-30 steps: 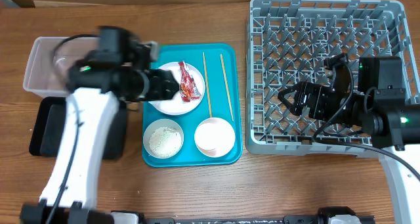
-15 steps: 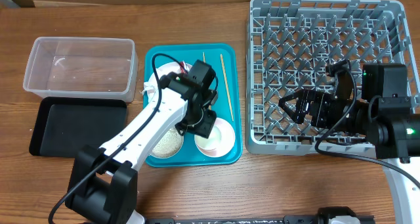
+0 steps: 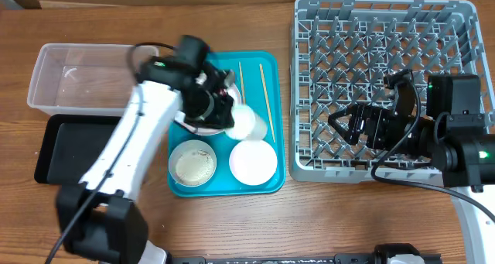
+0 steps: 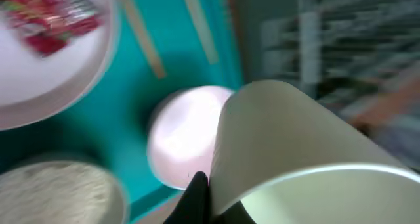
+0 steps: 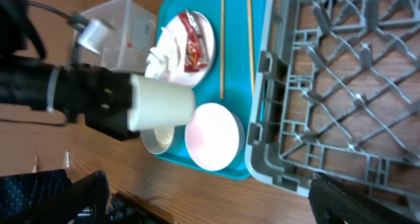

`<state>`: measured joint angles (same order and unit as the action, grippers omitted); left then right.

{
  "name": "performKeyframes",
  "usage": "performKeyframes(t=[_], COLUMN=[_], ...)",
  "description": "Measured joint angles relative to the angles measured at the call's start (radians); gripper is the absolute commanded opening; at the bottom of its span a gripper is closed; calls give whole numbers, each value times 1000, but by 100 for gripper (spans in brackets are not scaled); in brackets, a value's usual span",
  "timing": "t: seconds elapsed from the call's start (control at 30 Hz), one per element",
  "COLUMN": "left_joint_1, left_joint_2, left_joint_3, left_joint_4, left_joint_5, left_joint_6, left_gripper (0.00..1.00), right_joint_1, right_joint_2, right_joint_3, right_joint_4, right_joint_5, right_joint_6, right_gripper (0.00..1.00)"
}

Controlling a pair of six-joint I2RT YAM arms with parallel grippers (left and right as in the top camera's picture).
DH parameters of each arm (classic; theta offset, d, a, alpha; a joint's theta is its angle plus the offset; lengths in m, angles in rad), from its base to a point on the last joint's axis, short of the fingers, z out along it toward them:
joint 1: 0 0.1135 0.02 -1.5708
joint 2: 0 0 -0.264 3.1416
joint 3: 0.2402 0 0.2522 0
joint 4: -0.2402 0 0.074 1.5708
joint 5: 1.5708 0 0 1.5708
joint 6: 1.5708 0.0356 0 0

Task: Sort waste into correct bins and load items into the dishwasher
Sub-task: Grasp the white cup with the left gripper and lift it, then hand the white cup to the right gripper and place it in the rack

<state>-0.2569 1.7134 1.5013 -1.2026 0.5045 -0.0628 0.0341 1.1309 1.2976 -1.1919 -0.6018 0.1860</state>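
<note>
Since half a second ago the left arm has swung back off the empty bowl (image 3: 253,162). Overhead, the left gripper (image 3: 229,118) is clamping the small white cup (image 3: 246,123) sideways above the teal tray (image 3: 179,193), its long axis pointing at the dish rack (image 3: 309,167). The right gripper (image 3: 340,125) is hanging spread apart over the rack's pegs. In the left wrist view, the cup's rim is lying nearest the lens. In the right wrist view, the empty bowl is separating cup and rack wall.

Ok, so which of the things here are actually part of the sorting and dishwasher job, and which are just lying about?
Part of the job: cup, plate, rice, rice bowl, empty bowl, chopsticks, wrapper, napkin, clear tub, black tray, rack.
Just lying about: teal tray, table.
</note>
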Motion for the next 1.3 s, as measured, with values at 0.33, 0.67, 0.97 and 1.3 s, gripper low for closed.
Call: performKeyframes(t=[0.33, 0.67, 0.97, 1.3], left_joint_1=[276, 276, 279, 277], left_joint_2=[-14, -16, -29, -34], left_joint_3=[9, 9, 9, 10], left_joint_4=[-480, -484, -492, -484], left_joint_5=[800, 881, 925, 885], left_joint_6=[548, 650, 673, 660], left_gripper=[4, 4, 4, 100], right_joint_1=[299, 440, 450, 385], right_joint_2=[42, 237, 303, 272], right_joint_3=[0, 0, -1, -1], right_joint_4=[414, 676, 820, 664], right_joint_5=[-237, -291, -483, -470], right_joint_6=[0, 89, 58, 54], right_gripper=[84, 83, 58, 59])
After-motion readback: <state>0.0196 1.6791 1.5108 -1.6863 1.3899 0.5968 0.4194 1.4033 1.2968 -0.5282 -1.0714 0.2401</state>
